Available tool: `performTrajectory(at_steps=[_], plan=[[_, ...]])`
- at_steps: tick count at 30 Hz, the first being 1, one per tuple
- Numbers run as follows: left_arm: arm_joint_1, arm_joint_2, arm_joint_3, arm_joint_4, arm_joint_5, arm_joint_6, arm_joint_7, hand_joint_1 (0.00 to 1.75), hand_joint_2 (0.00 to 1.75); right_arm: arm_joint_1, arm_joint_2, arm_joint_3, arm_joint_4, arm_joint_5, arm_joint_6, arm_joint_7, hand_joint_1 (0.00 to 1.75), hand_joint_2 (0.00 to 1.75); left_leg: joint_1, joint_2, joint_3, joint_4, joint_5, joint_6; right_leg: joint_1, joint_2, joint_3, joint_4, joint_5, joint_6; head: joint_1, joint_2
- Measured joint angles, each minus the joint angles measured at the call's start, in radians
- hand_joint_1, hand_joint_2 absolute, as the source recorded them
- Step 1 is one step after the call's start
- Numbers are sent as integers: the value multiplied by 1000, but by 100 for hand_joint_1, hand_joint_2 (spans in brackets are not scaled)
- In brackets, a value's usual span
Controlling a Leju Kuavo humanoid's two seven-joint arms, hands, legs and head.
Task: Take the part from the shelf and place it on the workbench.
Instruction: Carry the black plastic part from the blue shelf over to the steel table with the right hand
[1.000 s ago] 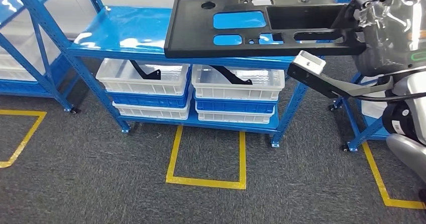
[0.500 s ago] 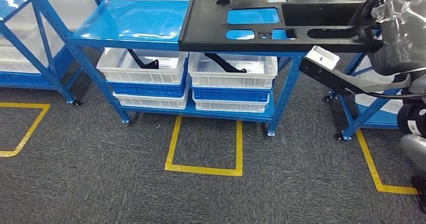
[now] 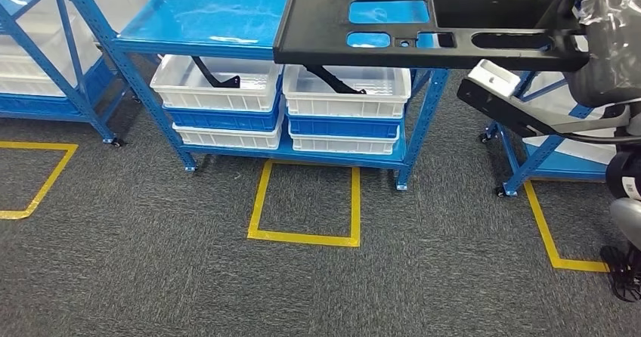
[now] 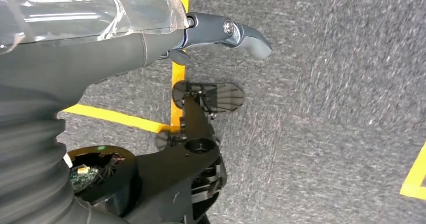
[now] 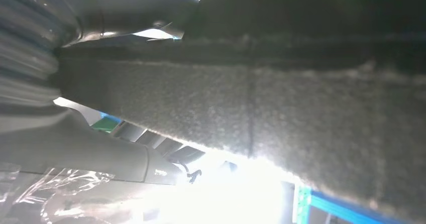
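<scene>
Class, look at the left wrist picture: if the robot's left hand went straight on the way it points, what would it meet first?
Probably the grey carpet: the left hand hangs pointing at the floor, with nothing visible between, though depth is unclear.

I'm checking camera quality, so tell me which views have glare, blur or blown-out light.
Head view: sharp, with bright reflections on the blue shelf top. Left wrist view: carpet streaked by motion blur. Right wrist view: black panel close and soft, with blown-out white light beneath it.
</scene>
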Motion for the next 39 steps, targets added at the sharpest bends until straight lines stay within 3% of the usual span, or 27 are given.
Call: performTrajectory(at_steps=[2, 4, 6, 8, 9, 10, 11, 12, 14, 15, 16, 18, 20, 22, 23, 24, 25, 26, 27, 29, 31, 33, 34, 36, 37, 39], plan=[[-2, 0, -2, 0, 0, 0, 0, 0, 175, -1, 1, 0, 1, 2, 1, 0, 175, 175, -2, -4, -13, 6, 13, -12, 3, 2, 8, -32, -16, -21, -1, 0], [2, 0, -4, 0, 3, 0, 0, 0, 175, -3, 2, 3, 1, 1, 10, 0, 175, 175, 2, -6, -28, 26, 1, -22, 3, -8, -4, -30, -8, -39, -1, 0], [4, 0, -6, 0, 7, 0, 1, 0, 175, -10, 3, 6, 1, -3, 24, 0, 175, 175, 7, -6, -66, 121, -67, -32, 3, -18, -14, -30, 2, -55, -1, 0], [5, -1, -6, 0, 14, 0, 0, 0, 175, -16, 4, 10, 2, -14, 32, 0, 175, 175, 8, -6, -121, 270, -144, -39, 7, -28, -24, -29, 9, -62, -1, 0], [6, -2, -6, 0, 17, 0, -1, 0, 175, -18, 5, 12, 2, -22, 34, 0, 175, 175, 8, -6, -135, 319, -161, -39, 9, -33, -28, -29, 12, -64, -1, 0], [7, -2, -6, 0, 19, 0, -1, 0, 175, -18, 7, 14, 3, -31, 35, 0, 175, 175, 8, -5, -131, 331, -161, -37, 12, -39, -30, -29, 13, -64, -1, 0], [7, -3, -6, 0, 20, 0, -2, 0, 175, -19, 8, 16, 3, -38, 35, 0, 175, 175, 7, -4, -105, 298, -142, -33, 15, -45, -30, -29, 14, -64, -1, 0], [7, -3, -6, 0, 21, 0, -2, 0, 175, -22, 9, 16, 4, -45, 36, 0, 175, 175, 4, 3, -62, 229, -112, -25, 18, -52, -29, -29, 14, -64, -1, 0], [5, -4, -6, 0, 21, 0, -3, 0, 175, -31, 10, 16, 6, -51, 37, 0, 175, 175, -9, 35, 21, 81, -70, -3, 23, -68, -29, -30, 14, -62, -1, 0], [4, -4, -6, 0, 21, 0, -4, 0, 175, -36, 11, 16, 7, -53, 38, 0, 175, 175, -17, 48, 44, 35, -62, 6, 24, -76, -29, -30, 14, -60, -1, 0], [3, -5, -6, 0, 19, 0, -4, 0, 175, -38, 11, 17, 8, -56, 39, 0, 175, 175, -22, 53, 50, 16, -62, 11, 25, -85, -30, -30, 15, -58, -1, 0], [4, -7, -7, 0, 13, 0, -3, 0, 175, -42, 11, 18, 10, -68, 43, 0, 175, 175, -21, 37, 48, 5, -56, 15, 25, -100, -31, -31, 13, -49, -1, 0], [4, -13, -11, 0, -1, 1, 5, 0, 175, -48, 10, 23, 14, -77, 49, 0, 175, 175, -14, 16, 51, -8, -48, 21, 23, -77, -46, 3, -13, -40, 0, 0], [0, -17, -21, 0, -27, 5, 22, 0, 175, -57, 14, 33, 27, -66, 51, -1, 175, 175, -11, -5, 53, -14, -42, 25, 20, -34, -99, 117, -72, -34, 0, 0], [-3, -18, -27, 0, -40, 7, 32, 0, 175, -60, 16, 41, 37, -57, 49, -1, 175, 175, -11, -16, 53, -14, -42, 26, 19, -24, -136, 190, -100, -32, 1, 0], [-5, -18, -33, 0, -50, 8, 38, 0, 175, -60, 19, 49, 47, -51, 47, -1, 175, 175, -10, -28, 53, -13, -41, 27, 18, -19, -165, 247, -114, -30, 0, 0], [-7, -19, -38, 0, -57, 8, 42, 0, 175, -61, 22, 57, 57, -47, 45, -1, 175, 175, -10, -40, 53, -12, -41, 26, 17, -17, -179, 269, -108, -28, 0, 0], [-8, -19, -42, 0, -60, 8, 42, 0, 175, -62, 22, 66, 64, -49, 44, -1, 175, 175, -9, -53, 54, -10, -41, 26, 16, -16, -174, 252, -84, -26, 1, 0], [-8, -18, -47, 0, -58, 8, 38, 0, 175, -65, 22, 73, 68, -58, 45, -1, 175, 175, -8, -66, 55, -7, -42, 25, 13, -11, -149, 194, -45, -24, 1, 0], [-8, -14, -53, 0, -47, 8, 18, 0, 175, -67, 15, 78, 67, -94, 52, -1, 175, 175, -8, -90, 49, 5, -46, 18, 3, 29, -88, 55, 16, -20, 0, 0], [-4, -5, -54, 0, -34, 8, -14, 0, 175, -58, -3, 67, 50, -141, 62, 0, 175, 175, -7, -112, 34, 15, -46, 7, -1, 59, -64, -8, 28, -22, 0, 0], [6, 4, -54, 0, -26, 8, -38, 0, 175, -44, -22, 51, 27, -173, 69, 0, 175, 175, -4, -133, 22, 16, -40, -3, 1, 42, -67, -10, 28, -33, -1, 0], [12, 8, -55, 0, -21, 8, -46, 0, 175, -41, -30, 43, 17, -180, 70, 0, 175, 175, -4, -125, 15, 24, -46, -8, 0, 31, -67, -11, 29, -38, -1, 0], [17, 17, -55, 0, -8, 9, -54, 0, 175, -41, -40, 33, 2, -181, 60, 0, 175, 175, -5, -74, -19, 95, -87, -20, -3, 10, -66, -13, 30, -48, -1, 0], [16, 20, -55, 0, -3, 11, -55, 0, 175, -42, -44, 30, -4, -180, 50, 0, 175, 175, -4, -42, -50, 162, -120, -26, -2, 0, -66, -13, 30, -51, -2, 0], [12, 25, -54, 0, 4, 17, -50, 0, 175, -41, -49, 29, -10, -175, 18, 0, 175, 175, 2, -16, -114, 301, -173, -33, -1, -21, -65, -13, 28, -53, -2, 0]])
